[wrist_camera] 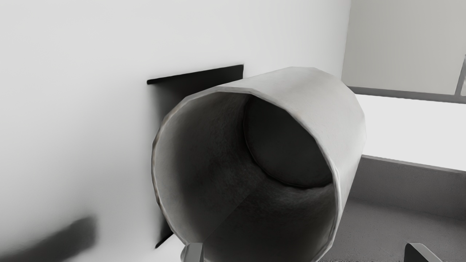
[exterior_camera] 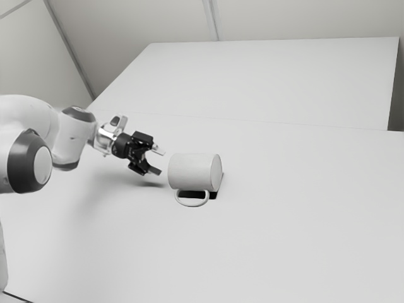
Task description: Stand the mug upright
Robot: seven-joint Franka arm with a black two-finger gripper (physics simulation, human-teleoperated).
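Mug (exterior_camera: 192, 171) — plain, pale, off-white, smooth rounded wall, looped handle (exterior_camera: 192, 204). Tipped on its side on the surface (exterior_camera: 303, 221), not upright. Open mouth toward the exterior view's left, flat base toward its right — handle low, on the camera's side. Inside looks dark, shaded.

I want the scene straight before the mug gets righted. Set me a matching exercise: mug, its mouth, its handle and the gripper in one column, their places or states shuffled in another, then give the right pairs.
Things
1. Mug
2. Mouth
3. Handle
4. Gripper

Places or states
A. Sticking out from the mug's lower edge in the exterior view
B. Open, at the exterior view's left of the mug
C. Lying on its side
D. Turned toward the gripper, showing a dark inside

Pairs: 1-C; 2-D; 3-A; 4-B
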